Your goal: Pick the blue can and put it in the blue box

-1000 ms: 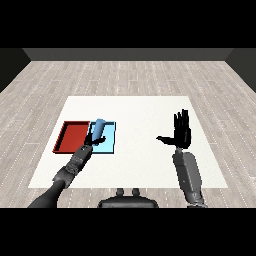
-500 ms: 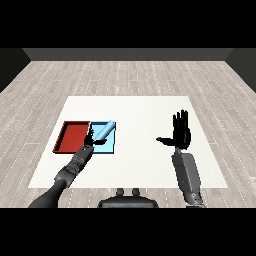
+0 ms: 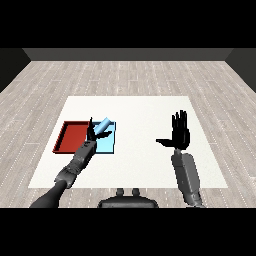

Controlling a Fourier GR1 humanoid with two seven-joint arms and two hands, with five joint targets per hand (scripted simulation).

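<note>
The blue can (image 3: 103,125) lies tilted over the far part of the light blue tray (image 3: 108,144), its top end leaning toward the back right. My left hand (image 3: 92,133) is just left of the can, at the border between the two trays, with its fingers straightened upward and not curled round the can. My right hand (image 3: 180,135) is raised over the right half of the table, palm facing forward, fingers spread and holding nothing.
The red tray (image 3: 71,136) lies directly left of the blue tray, touching it. The white table (image 3: 140,110) stretches out behind and between the hands. My left forearm (image 3: 75,162) crosses the table's near left area.
The can went from upright in my left hand to tilted in the blue tray. The left hand's fingers uncurled and moved slightly forward. The right hand stayed still.
</note>
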